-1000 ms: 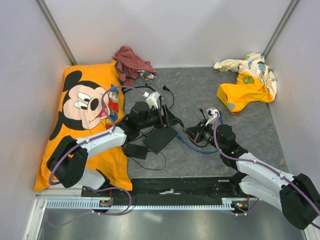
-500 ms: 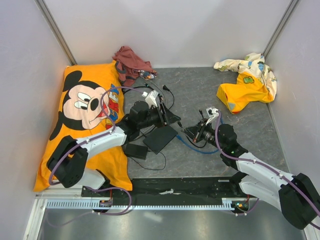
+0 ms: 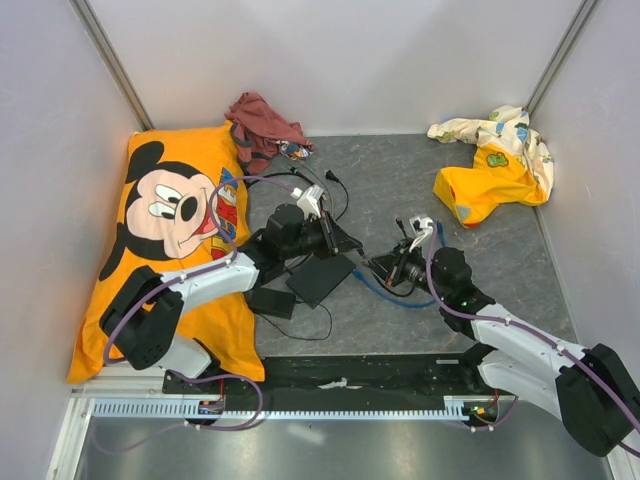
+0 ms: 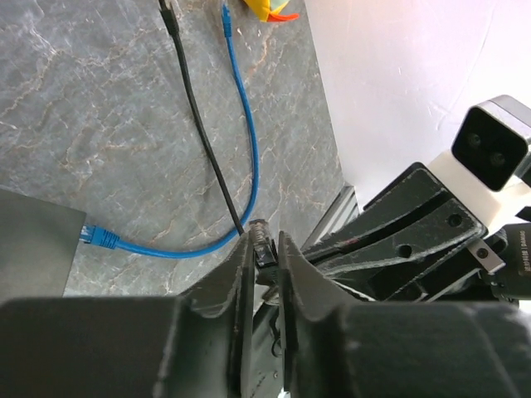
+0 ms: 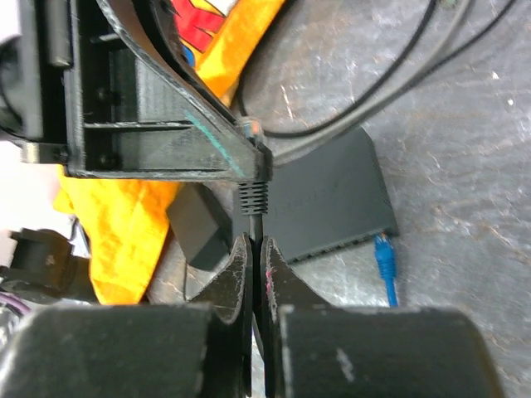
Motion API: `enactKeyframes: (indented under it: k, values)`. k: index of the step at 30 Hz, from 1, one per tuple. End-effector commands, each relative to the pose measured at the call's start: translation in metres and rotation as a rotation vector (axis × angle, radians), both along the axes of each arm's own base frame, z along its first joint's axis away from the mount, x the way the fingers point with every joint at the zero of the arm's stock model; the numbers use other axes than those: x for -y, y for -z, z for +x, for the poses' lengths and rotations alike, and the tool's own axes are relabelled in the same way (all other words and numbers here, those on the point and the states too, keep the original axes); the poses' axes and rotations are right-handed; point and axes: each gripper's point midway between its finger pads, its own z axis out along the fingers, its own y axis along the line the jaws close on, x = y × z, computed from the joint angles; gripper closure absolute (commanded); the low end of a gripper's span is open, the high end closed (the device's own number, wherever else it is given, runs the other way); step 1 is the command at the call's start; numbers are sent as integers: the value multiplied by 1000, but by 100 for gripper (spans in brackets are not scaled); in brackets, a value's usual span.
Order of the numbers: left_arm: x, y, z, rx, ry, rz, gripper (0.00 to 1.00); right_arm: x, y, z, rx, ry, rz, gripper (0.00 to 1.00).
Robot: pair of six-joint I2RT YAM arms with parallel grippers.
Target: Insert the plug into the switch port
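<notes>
top view / left gripper [image 3: 345, 242]: raised, just past the far edge of the switch [image 3: 320, 278], nose to nose with the right gripper [image 3: 385, 264]
top view / switch: flat on the table [image 3: 500, 260], adapter brick [image 3: 270, 302] just beside it on the left, blue cable [image 3: 385, 293] curving along its right
top view / rest: mickey pillow [image 3: 170, 230] left, red cloth [image 3: 265, 125] far, yellow garment [image 3: 495, 165] far right
left wrist / left fingers [image 4: 236, 282]: clamped on the plug [image 4: 261, 245], black cable [image 4: 203, 141] running off across the table
left wrist / blue plug [image 4: 99, 238]: against the switch edge, cannot tell if seated
right wrist / right fingers [image 5: 239, 265]: pinched tight on the black cable right behind the plug's ribbed boot
right wrist / plug: in the air, tip held by the left fingers, apart from the switch [image 5: 332, 199]
right wrist / switch port: too small to make out
</notes>
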Motion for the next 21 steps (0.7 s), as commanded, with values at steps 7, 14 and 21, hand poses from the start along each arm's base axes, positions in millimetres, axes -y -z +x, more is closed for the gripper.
enactKeyframes:
  k: [7, 14, 21]
  values:
    - [-3, -4, -2, 22, -4, 24, 98, 23, -10, 32, 111, 93, -273, 49]
    - [-11, 6, -12, 5, 6, 49, 98, 96, -5, 83, 150, 469, -586, 41]
    - [-14, 6, -14, 14, 6, 54, 98, 130, 50, 127, -18, 529, -600, 36]
